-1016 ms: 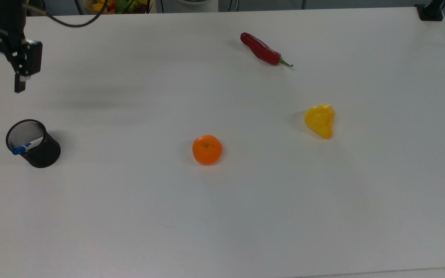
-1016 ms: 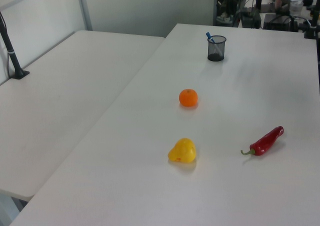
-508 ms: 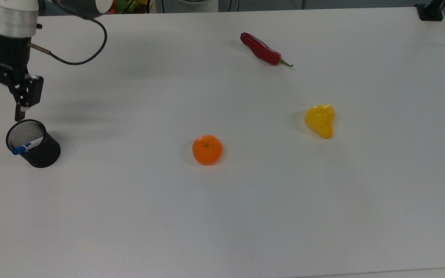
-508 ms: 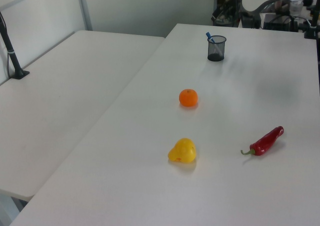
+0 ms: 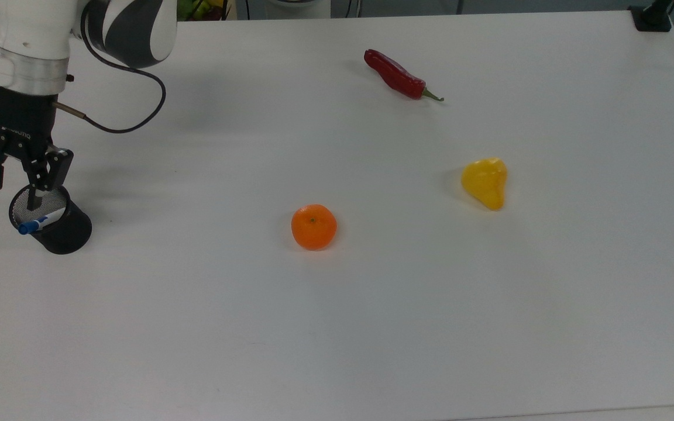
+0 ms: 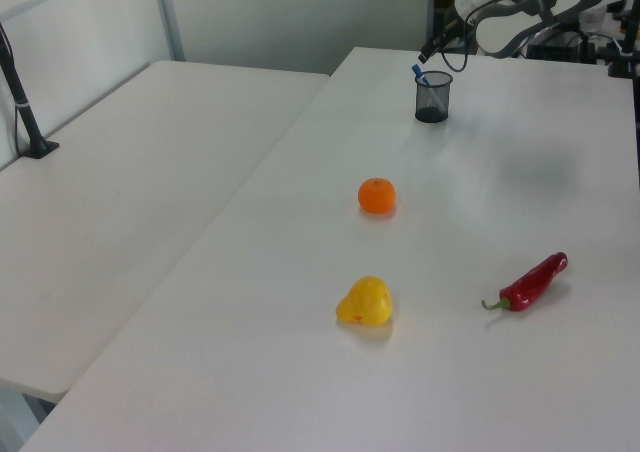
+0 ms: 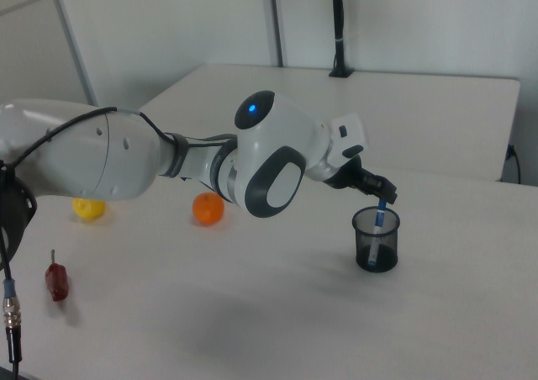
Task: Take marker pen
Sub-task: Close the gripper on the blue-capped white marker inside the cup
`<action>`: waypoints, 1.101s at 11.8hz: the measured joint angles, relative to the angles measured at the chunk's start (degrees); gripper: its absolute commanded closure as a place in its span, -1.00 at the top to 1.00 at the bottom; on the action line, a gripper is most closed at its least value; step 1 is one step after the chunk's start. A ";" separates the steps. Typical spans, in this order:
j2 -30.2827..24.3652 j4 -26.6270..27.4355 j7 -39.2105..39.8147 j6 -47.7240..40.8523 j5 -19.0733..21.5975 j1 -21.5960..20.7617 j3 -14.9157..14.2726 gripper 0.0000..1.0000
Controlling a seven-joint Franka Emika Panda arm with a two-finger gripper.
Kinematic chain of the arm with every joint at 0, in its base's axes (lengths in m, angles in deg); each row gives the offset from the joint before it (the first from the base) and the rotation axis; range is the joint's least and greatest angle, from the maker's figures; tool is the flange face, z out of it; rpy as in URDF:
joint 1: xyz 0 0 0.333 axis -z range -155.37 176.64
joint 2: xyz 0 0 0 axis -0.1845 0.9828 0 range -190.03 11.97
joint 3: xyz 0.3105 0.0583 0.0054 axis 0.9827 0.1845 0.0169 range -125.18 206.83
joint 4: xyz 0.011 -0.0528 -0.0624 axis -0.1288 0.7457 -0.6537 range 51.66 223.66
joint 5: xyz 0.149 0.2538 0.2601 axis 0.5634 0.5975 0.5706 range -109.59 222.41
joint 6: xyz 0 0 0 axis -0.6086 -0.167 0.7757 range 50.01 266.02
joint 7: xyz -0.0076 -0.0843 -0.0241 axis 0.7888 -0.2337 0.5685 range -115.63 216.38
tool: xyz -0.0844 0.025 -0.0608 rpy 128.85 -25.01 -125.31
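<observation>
Orange (image 5: 313,227) nearest in the top view, centre table. Yellow pepper (image 5: 485,182) further right, red chili (image 5: 399,75) beyond. Marker pen (image 5: 40,222) leaning inside black mesh cup (image 5: 61,231), blue cap up. Gripper (image 5: 14,196) above cup rim, fingers spread, nothing pinched.

Top view looks steeply down across the whole bench (image 5: 372,327). Left view sits far back at one end, gazing along it toward the mesh cup (image 6: 433,96). Right view is close at the opposite end. All three share that cup.
</observation>
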 measured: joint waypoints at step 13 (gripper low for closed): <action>7.42 -7.02 -0.04 0.08 0.00 -0.93 0.40 0.10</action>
